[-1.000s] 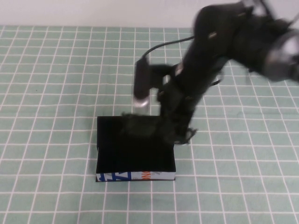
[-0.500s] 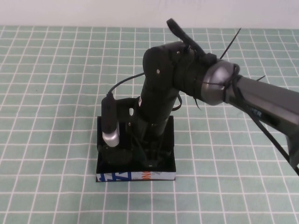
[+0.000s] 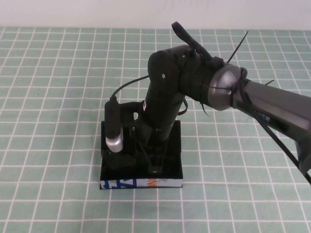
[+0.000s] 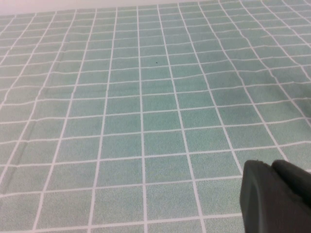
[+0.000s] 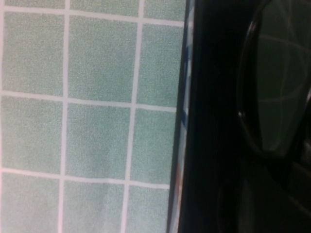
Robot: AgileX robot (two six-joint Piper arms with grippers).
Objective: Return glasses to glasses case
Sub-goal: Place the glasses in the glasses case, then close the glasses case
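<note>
The matte black glasses case (image 3: 141, 183) lies open at the table's middle, its blue, white and orange printed edge facing me. My right gripper (image 3: 154, 164) reaches down into the case and is shut on the glasses, which the arm hides in the high view. In the right wrist view a dark greenish lens of the glasses (image 5: 279, 87) in its glossy black frame sits just inside the case wall (image 5: 209, 121). My left gripper (image 4: 277, 196) is shut and empty over bare cloth, and is out of the high view.
A green cloth with a white grid (image 3: 53, 97) covers the table. The right arm's silver-tipped wrist camera (image 3: 114, 131) hangs over the case's left side. A pale wall (image 3: 97, 12) runs along the far edge.
A second ago my right arm was behind and above the case with the glasses. It has swung forward and down into the case, and has barely moved over the last half second.
</note>
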